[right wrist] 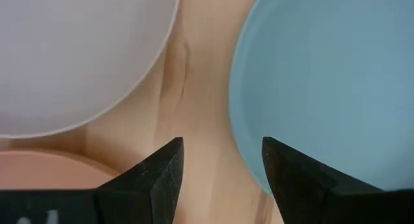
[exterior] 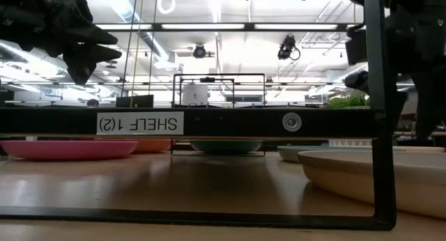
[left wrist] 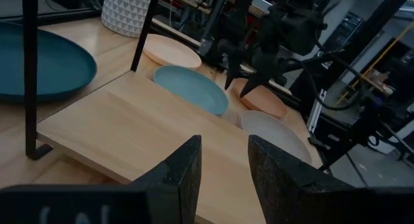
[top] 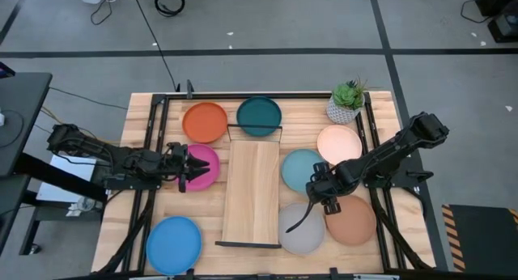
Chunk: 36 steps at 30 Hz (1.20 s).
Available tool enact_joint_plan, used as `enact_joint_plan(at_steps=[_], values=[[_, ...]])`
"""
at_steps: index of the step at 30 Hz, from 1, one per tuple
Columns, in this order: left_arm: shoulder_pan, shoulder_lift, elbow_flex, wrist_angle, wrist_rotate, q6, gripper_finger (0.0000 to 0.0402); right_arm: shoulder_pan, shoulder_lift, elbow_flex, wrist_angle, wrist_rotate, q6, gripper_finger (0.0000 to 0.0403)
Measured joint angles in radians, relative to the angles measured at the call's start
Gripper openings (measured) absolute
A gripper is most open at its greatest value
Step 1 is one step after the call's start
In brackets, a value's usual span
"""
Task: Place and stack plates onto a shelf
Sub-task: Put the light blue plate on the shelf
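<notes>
I see the right gripper [top: 321, 201] open, empty, above the pale aqua plate [top: 300, 168] and grey plate [top: 301, 229]. The left gripper [top: 183, 167] is open, empty, over the magenta plate [top: 204, 164].

Left gripper [top: 183, 168] raised and right gripper [top: 319, 197] low, both with jaws parted, empty.

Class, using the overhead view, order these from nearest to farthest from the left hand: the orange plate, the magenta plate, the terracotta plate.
1. Magenta plate: directly under the left hand.
2. Orange plate: toward the table's back edge, beside the teal one.
3. Terracotta plate: across the shelf, on the right side.
</notes>
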Motion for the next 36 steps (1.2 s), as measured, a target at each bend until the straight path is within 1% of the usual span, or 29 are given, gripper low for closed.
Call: enact_joint_plan(at_steps=[3, 9, 15, 18, 22, 26, 31, 34, 36], values=[[0.0, 0.0, 0.0, 0.0, 0.0, 0.004, 0.0134, 0.008, 0.022, 0.0, -0.006, 0.003, 0.0, 0.0216], [0.001, 0.0, 0.0, 0.0, 0.0, 0.005, 0.0134, 0.02, 0.023, -0.002, -0.008, 0.07, -0.029, 0.0208], [0.001, 0.0, 0.0, 0.0, 0.0, 0.023, 0.0134, 0.021, 0.023, -0.058, 0.088, 0.076, -0.076, 0.019], [0.001, 0.0, 0.0, 0.0, 0.0, 0.054, 0.0134, 0.021, 0.023, -0.082, 0.089, 0.087, -0.092, 0.0175], [0.001, 0.0, 0.0, 0.0, 0.0, 0.056, 0.0134, 0.021, 0.023, -0.083, 0.078, 0.106, -0.106, 0.014], [0.001, 0.0, 0.0, 0.0, -0.013, 0.057, 0.0134, 0.02, 0.023, -0.083, 0.08, 0.106, -0.167, 0.0093], [0.0, 0.0, 0.0, 0.0, -0.018, 0.049, 0.0134, 0.002, 0.023, -0.083, 0.089, 0.079, -0.193, 0.0038], [0.0, 0.0, 0.0, 0.0, -0.018, 0.049, 0.0134, -0.004, 0.023, -0.082, 0.097, 0.054, -0.219, 0.0014], [0.0, 0.0, 0.0, 0.0, -0.018, 0.049, 0.0134, -0.004, 0.022, -0.073, 0.065, 0.071, -0.23, 0.001]])
